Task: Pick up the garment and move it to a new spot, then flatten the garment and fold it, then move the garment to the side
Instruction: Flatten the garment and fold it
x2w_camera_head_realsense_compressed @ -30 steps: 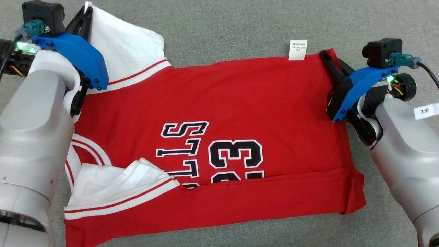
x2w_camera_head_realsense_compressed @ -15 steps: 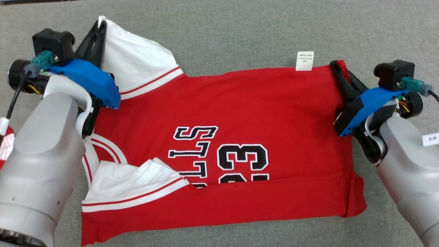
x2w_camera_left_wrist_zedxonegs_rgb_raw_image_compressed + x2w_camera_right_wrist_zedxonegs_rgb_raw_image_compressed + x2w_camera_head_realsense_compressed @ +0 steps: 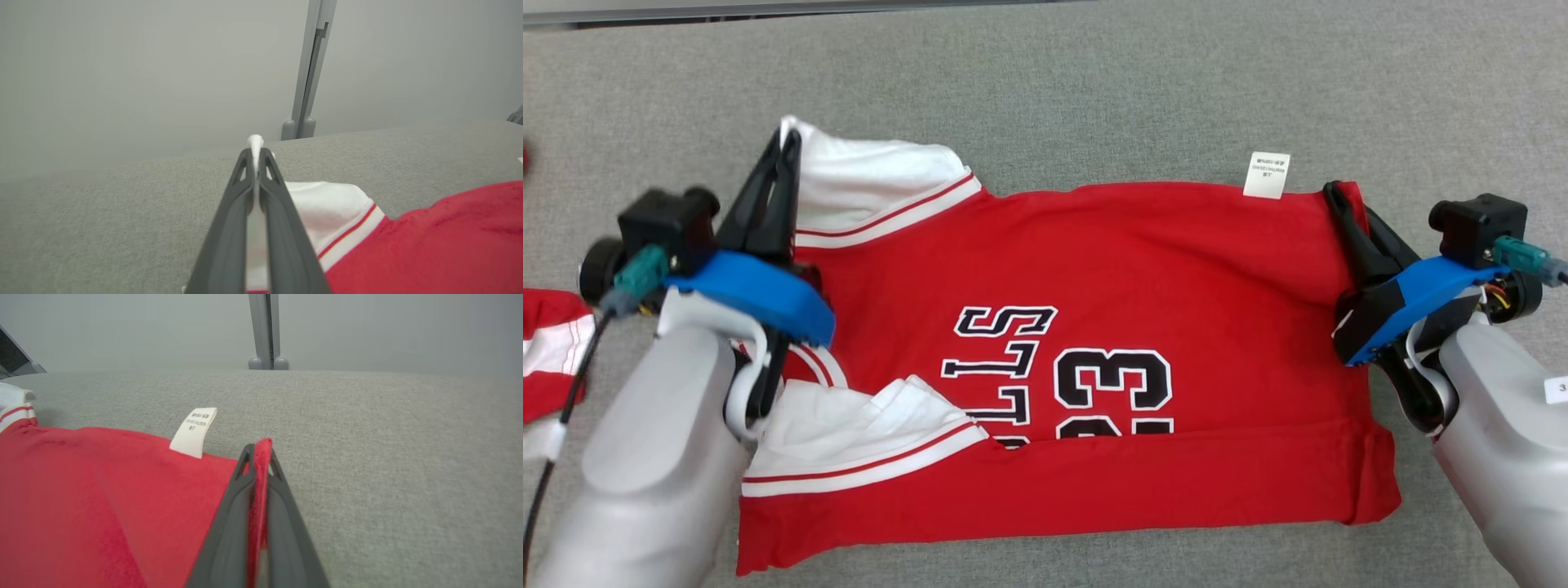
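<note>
The garment is a red jersey with white trim and black "23" lettering, lying partly folded on the grey cloth table. My left gripper is shut on its white far-left corner. My right gripper is shut on the red far-right corner. A white care label sticks out at the far edge, also seen as the label in the right wrist view. The near strip of the garment is doubled over the lettering.
Another red and white cloth lies at the left edge of the table. The table's far edge runs along the top, with a wall and a grey upright post behind it.
Both grippers have pulled the garment's far edge toward me, and the whole picture has shifted down and right. The white sleeve is now lifted higher. The other cloth has come into view at left.
</note>
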